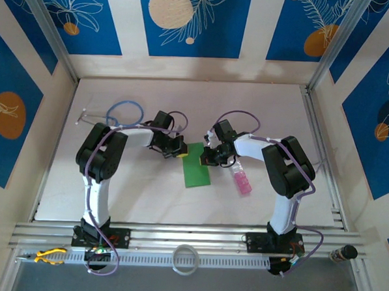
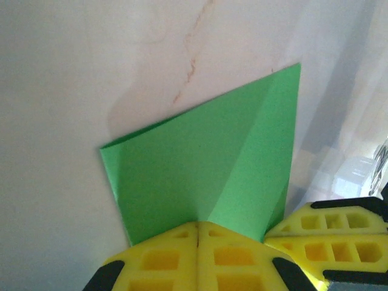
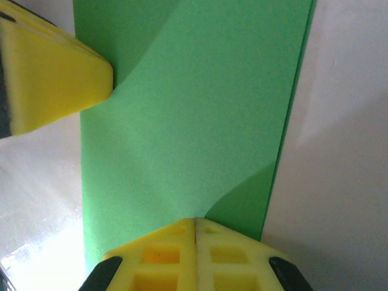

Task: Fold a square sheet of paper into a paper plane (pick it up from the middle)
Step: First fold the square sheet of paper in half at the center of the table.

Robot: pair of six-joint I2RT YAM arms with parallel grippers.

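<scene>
Where the two arms reach inward over the white counter (image 1: 146, 195), the square sheet of paper (image 1: 197, 170) lies at centre, folded into a narrow green strip. A blue-tubed stethoscope (image 1: 127, 103) lies far left, well apart. A small pink bottle (image 1: 242, 180) lies just right of the strip, beside the right arm. Both the left fingers (image 2: 163, 257) and right fingers (image 3: 157, 257) are pressed together, tips on the strip's far end, near each other. Whether either pair pinches paper cannot be told.
</scene>
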